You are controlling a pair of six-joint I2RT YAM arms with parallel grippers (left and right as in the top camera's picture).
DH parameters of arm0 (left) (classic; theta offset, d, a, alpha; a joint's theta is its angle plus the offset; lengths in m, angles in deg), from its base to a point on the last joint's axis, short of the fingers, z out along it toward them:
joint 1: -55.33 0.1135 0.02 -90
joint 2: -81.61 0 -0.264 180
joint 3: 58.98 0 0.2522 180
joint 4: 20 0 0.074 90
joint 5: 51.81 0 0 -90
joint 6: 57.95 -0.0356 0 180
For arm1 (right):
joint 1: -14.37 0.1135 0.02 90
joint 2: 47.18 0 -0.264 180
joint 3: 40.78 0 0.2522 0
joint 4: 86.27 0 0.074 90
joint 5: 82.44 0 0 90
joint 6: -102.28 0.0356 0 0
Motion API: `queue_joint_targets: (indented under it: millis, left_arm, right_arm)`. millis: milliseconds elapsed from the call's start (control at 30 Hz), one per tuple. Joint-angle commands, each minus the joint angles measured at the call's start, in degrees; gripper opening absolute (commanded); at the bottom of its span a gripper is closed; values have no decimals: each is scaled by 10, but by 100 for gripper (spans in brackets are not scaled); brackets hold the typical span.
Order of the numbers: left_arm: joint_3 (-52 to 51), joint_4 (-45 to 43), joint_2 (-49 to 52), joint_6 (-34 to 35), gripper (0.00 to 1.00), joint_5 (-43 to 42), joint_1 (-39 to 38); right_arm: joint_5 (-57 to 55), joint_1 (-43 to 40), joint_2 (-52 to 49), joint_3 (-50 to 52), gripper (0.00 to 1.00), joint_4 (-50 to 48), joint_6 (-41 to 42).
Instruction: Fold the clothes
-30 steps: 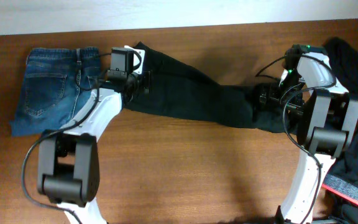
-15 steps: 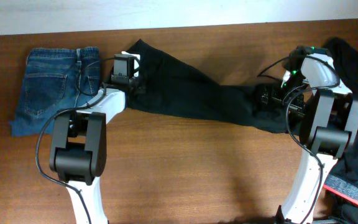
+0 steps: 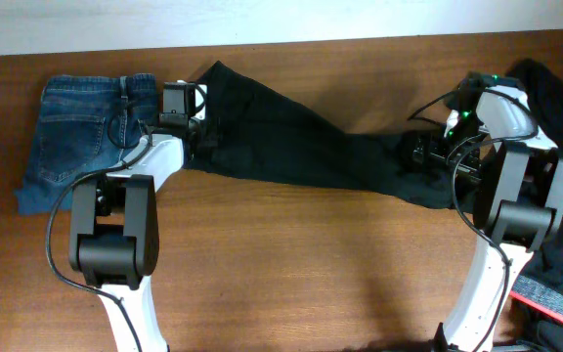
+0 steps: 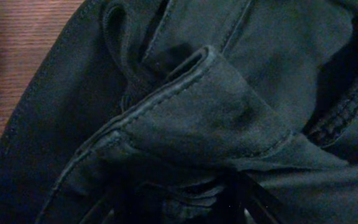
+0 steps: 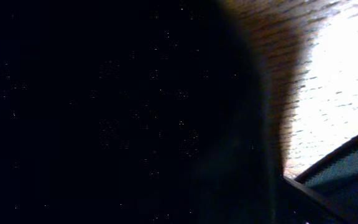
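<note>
The black trousers (image 3: 301, 147) lie stretched across the back of the table from upper left to right. My left gripper (image 3: 201, 137) is at their waist end, part open around a bunched fold of the waistband (image 4: 197, 106). That fold runs down between the dark fingers. My right gripper (image 3: 420, 154) sits at the leg end with its jaws wide open. Black cloth fills almost the whole right wrist view, and only a strip of wood (image 5: 328, 93) shows. The folded blue jeans (image 3: 81, 137) lie at the far left.
A heap of black garments (image 3: 560, 108) covers the right edge beside the right arm, with a red-trimmed piece (image 3: 550, 298) at the lower right. The brown table (image 3: 301, 264) shows bare wood in front of the trousers.
My left gripper has moved left toward the jeans. The trousers lie much as before. The right gripper has hardly moved.
</note>
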Motion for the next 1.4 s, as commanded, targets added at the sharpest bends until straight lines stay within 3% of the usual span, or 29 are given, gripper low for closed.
queue_joint_targets:
  millis: [0, 200, 333, 500, 767, 867, 1367]
  left_arm:
    - [-21, 26, 23, -3, 63, 84, 52]
    - [-13, 24, -77, -5, 78, 62, 52]
    - [-12, 41, -150, -50, 81, 63, 52]
    - [-12, 127, -195, -66, 73, 52, 52]
    - [-14, 246, -192, -68, 58, -74, 48]
    - [-15, 268, -192, -113, 58, -77, 40]
    - [-15, 246, -104, -164, 60, -79, 32]
  right_arm:
    - [-126, -49, -75, 31, 99, -56, -11]
    - [-125, -52, -75, 31, 99, -60, -12]
    - [-126, -52, -75, 31, 99, -60, -12]
    - [-125, -52, -75, 31, 99, -62, -12]
    - [-125, -52, -75, 31, 99, -62, -12]
    - [-125, -52, -75, 31, 99, -62, -12]
    - [-123, -52, -75, 31, 99, -53, -12]
